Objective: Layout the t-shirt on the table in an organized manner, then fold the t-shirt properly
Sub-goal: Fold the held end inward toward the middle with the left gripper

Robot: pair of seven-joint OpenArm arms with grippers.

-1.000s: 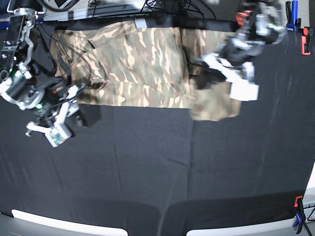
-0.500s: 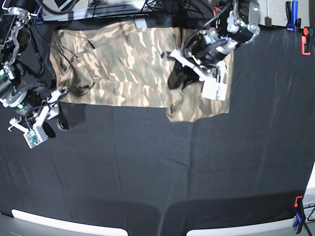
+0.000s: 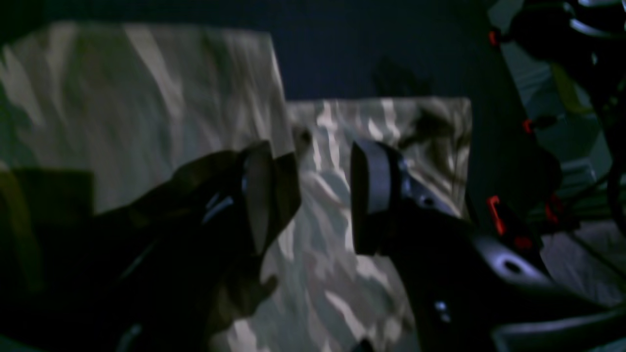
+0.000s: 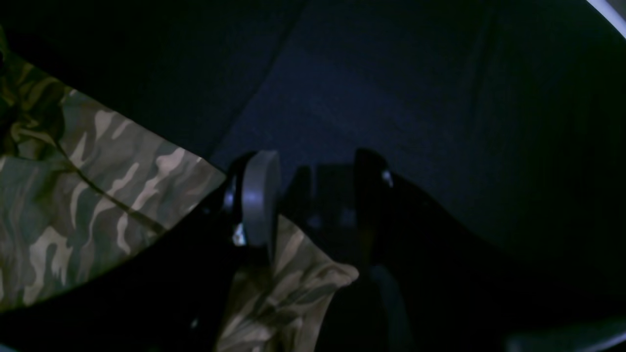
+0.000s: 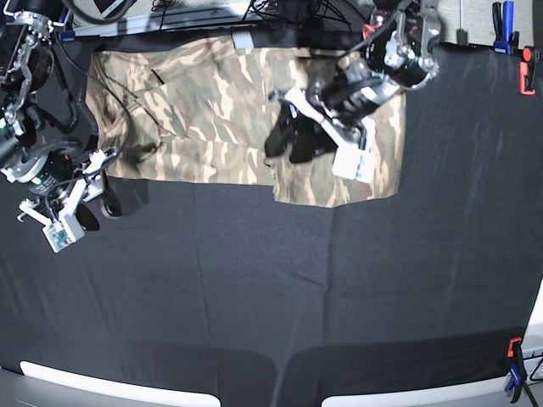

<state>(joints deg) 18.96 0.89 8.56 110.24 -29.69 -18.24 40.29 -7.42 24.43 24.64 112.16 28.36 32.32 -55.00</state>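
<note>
Where the left wrist camera looks down, the left claw (image 3: pixel 308 195) stands with its jaws parted and a clear gap between them, hanging over the camouflage t-shirt (image 3: pixel 337 274). One finger (image 3: pixel 257 195) shows against a raised fold of the cloth, but nothing is pinched between the two. Beyond the shirt's far edge lies the black counter (image 3: pixel 371 58), and red fittings (image 3: pixel 494 208) show at the right of that view.

From the right wrist camera, the right claw (image 4: pixel 313 195) is likewise open, its grey pad (image 4: pixel 257 195) apart from the dark finger opposite. A corner of the t-shirt (image 4: pixel 112 171) reaches to just beside the grey pad, and a loose flap lies below it; no cloth sits in the gap. Dark counter cloth (image 4: pixel 391 83) fills the rest.

Seen from the base camera, the t-shirt (image 5: pixel 212 110) lies spread across the far part of the counter (image 5: pixel 297 297), its right portion folded over into a panel that hangs lower than the rest. The left claw (image 5: pixel 293 140) hangs above the shirt at that fold. The right claw (image 5: pixel 93 195) is high above bare black cloth just off the shirt's lower left corner. Red and blue clamps (image 5: pixel 516 42) grip the counter's far right edge.
</note>
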